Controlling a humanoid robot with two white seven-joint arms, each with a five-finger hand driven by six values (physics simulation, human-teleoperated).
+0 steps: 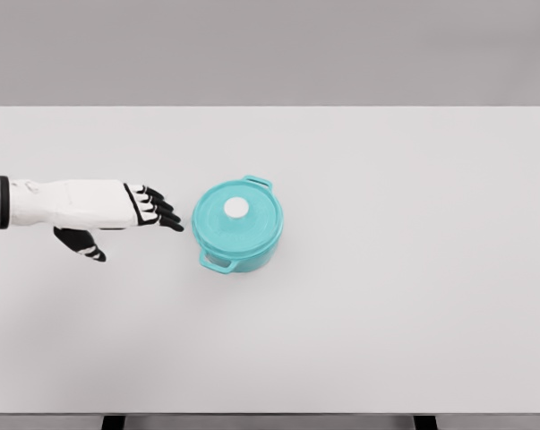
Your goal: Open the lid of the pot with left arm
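A turquoise pot with two side handles stands on the white table, a little left of the middle. Its lid lies closed on top, with a round white knob at its centre. My left hand reaches in from the left edge and stops just left of the pot. Its black fingers are stretched out toward the pot's side, the thumb hanging down and apart. The fingertips are a short gap from the pot and hold nothing.
The table's far edge runs along the top and its near edge along the bottom of the view. Nothing else stands on it.
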